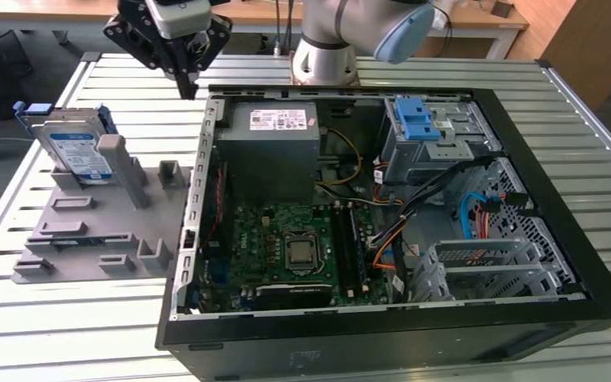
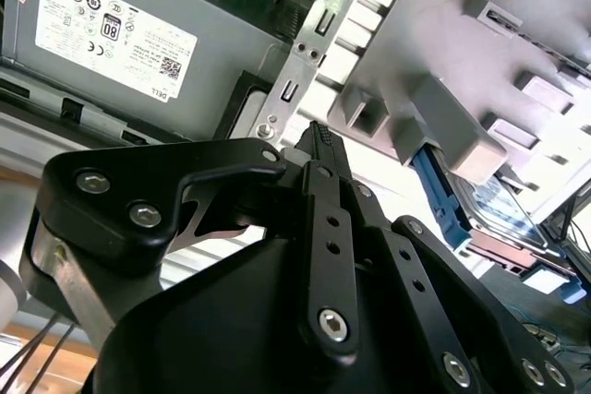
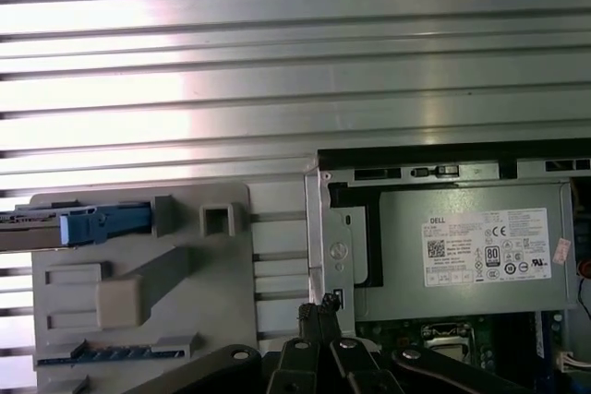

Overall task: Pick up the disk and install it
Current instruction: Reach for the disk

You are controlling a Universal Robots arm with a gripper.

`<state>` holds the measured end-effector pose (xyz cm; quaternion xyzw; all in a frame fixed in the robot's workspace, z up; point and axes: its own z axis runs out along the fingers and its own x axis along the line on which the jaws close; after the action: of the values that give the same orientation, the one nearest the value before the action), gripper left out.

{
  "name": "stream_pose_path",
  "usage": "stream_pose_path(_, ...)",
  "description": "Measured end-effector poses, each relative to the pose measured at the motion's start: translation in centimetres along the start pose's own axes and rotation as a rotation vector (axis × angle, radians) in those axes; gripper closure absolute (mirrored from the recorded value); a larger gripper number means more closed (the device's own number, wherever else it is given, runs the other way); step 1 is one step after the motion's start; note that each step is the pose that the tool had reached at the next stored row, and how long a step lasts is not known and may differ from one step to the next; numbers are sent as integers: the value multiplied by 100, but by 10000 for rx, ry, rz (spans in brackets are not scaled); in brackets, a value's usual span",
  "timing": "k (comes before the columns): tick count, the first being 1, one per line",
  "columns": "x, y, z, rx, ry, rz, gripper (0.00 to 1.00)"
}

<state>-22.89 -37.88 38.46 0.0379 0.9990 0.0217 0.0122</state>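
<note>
Now disk (image 1: pixel 77 151) upright in grey holder (image 1: pixel 93 235).

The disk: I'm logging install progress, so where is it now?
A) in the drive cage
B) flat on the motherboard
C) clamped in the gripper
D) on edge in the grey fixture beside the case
D: the disk stands on edge in the grey fixture, at the exterior view's left of the computer case, apart from the gripper.
</note>
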Motion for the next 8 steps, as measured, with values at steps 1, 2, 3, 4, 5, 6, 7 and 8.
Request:
stream_pose_path(1, 8, 1, 1, 1, 0, 0, 89)
stream_pose_path(2, 16, 2, 1, 0, 0, 0, 89)
stream_pose_path(3, 23, 3, 2, 1, 0, -1, 89)
stream_pose_path(4, 31, 4, 3, 1, 0, 0, 89)
stream_pose_path(5, 39, 5, 4, 1, 0, -1, 89)
stream_pose_path(6, 46, 6, 4, 0, 0, -1, 89)
stream_pose_path(7, 54, 7, 5, 1, 0, 0, 89)
stream_pose_path(8, 63, 8, 5, 1, 1, 0, 89)
